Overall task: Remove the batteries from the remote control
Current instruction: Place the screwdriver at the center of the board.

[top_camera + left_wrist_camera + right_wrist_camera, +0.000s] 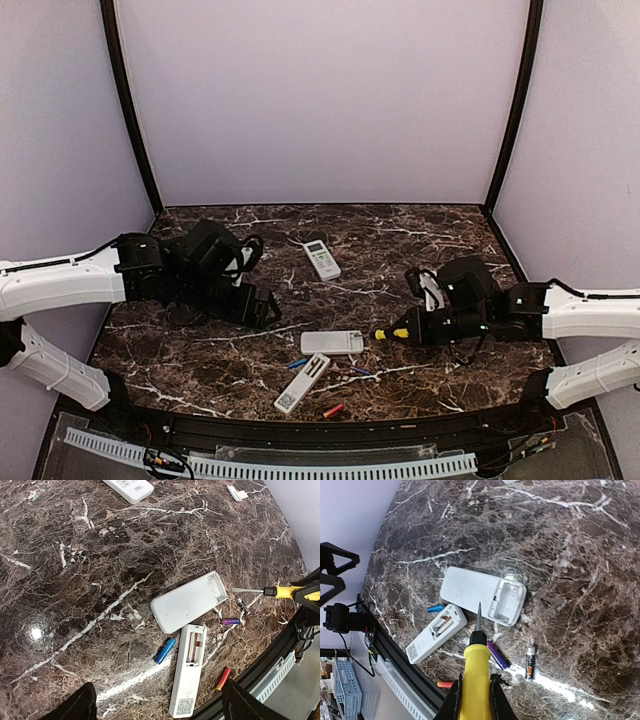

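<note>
Two white remotes lie back-up near the front edge. The wide remote [332,342] [189,601] [482,594] has an open, empty battery bay. The narrow remote [302,382] [187,669] [436,634] has an open bay showing something reddish inside. Loose batteries lie around them: a blue battery [165,650] [435,608], a red-orange battery [223,678] [445,684], a purple battery [231,621] [496,654] and a black battery [243,605] [530,663]. My right gripper [425,328] [476,700] is shut on a yellow-handled screwdriver [476,670] [285,591], whose tip hovers over the wide remote's edge. My left gripper [262,305] [160,710] is open and empty, left of the remotes.
A third remote [320,258] [129,487] lies face-up at the middle back. A small white cover [237,492] lies to the right near the right arm. The table's black front rim [270,660] runs close in front of the red-orange battery.
</note>
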`<action>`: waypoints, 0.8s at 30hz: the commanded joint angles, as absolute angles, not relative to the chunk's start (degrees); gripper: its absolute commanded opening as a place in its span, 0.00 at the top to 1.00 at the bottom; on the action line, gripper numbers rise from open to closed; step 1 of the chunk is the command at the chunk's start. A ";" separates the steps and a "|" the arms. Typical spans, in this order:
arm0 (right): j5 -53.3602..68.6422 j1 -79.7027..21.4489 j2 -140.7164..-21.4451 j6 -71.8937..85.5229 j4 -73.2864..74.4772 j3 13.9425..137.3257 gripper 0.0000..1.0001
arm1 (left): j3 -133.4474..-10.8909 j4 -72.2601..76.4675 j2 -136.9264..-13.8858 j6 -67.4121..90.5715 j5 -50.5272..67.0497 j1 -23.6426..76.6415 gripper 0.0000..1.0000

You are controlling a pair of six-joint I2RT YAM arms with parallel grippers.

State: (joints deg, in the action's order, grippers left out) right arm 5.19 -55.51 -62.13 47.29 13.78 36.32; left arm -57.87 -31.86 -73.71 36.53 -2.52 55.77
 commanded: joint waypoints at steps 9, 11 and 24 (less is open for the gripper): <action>1.47 -49.98 -60.62 48.59 5.94 27.27 1.00 | -58.04 -35.67 -67.95 20.66 8.59 36.55 0.14; 0.42 -49.12 -61.25 48.74 4.63 26.40 1.00 | -58.21 -35.57 -67.11 18.70 10.84 31.72 0.14; -2.32 -47.99 -70.60 50.48 -1.72 24.64 0.83 | -52.25 -26.17 -63.20 11.95 13.82 19.84 0.14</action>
State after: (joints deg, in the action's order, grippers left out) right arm -0.43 -48.31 -68.16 49.47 -2.48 25.56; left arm -55.27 -29.41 -64.05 14.83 11.46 20.67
